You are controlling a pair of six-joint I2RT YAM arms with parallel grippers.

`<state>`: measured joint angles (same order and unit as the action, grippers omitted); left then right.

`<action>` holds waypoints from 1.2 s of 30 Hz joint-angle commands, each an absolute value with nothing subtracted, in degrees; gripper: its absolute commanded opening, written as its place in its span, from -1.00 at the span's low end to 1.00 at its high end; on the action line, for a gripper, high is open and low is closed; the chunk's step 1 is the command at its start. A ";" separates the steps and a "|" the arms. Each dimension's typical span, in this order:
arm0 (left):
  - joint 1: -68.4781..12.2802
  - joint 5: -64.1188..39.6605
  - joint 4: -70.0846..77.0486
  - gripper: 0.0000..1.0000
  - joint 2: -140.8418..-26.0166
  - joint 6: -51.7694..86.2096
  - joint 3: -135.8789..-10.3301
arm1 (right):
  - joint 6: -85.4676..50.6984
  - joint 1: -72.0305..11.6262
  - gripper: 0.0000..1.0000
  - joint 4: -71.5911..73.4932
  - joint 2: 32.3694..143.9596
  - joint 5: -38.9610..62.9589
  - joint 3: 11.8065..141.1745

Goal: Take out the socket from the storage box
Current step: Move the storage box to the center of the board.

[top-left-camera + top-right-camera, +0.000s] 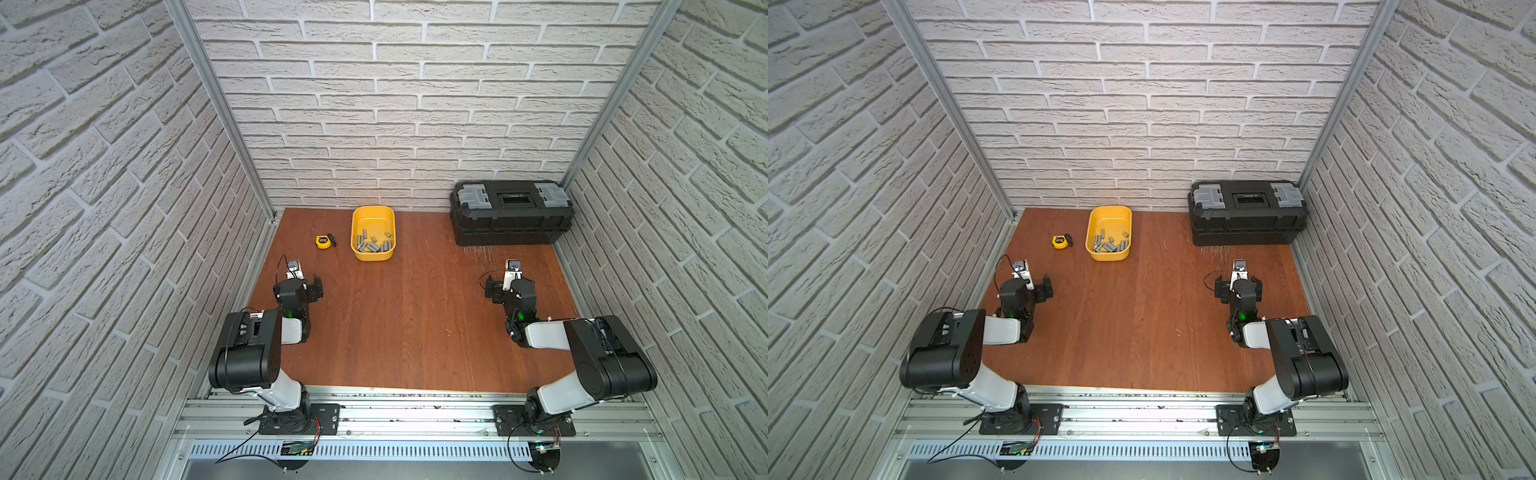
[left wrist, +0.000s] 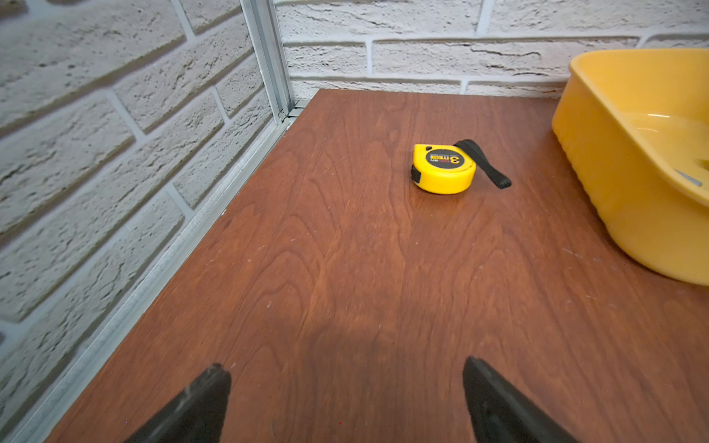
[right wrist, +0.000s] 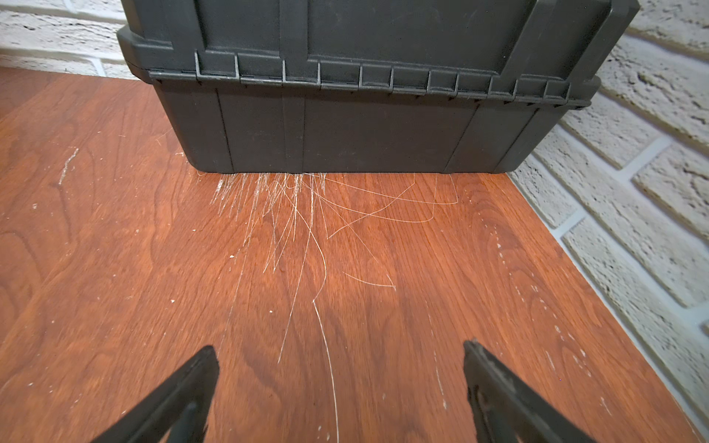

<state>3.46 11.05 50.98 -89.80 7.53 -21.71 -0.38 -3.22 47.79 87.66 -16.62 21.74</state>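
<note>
Both left gripper (image 2: pixel 345 364) and right gripper (image 3: pixel 340 346) gape empty.

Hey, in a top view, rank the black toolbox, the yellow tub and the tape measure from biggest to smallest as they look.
In a top view:
1. black toolbox
2. yellow tub
3. tape measure
All three sit toward the far end of the table, so nearness to the camera hardly skews the order.

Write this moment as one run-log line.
left tool: open, empty | right tool: open, empty | small grey metal sockets: in shallow yellow plastic tub
</note>
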 commanded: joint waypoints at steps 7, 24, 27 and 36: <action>3.31 10.55 53.28 0.96 -89.77 7.30 -21.45 | -0.05 -3.12 0.98 50.09 87.02 -16.50 21.70; 0.71 1.14 -10.25 0.96 -87.69 13.13 -62.55 | 0.00 -3.08 0.98 50.14 87.01 -16.39 21.69; -1.87 -1.70 -17.00 0.97 -94.20 14.37 -72.24 | 0.00 -3.12 0.98 50.71 86.84 -16.68 21.36; -9.23 1.46 -27.93 0.96 -111.32 12.53 -93.79 | -3.93 -3.51 0.98 4.96 76.06 -14.22 41.58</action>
<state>-8.67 0.91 -21.45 -108.95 12.51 -89.78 -0.78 -3.22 26.44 80.25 -15.27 30.96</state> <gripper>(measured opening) 0.982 0.990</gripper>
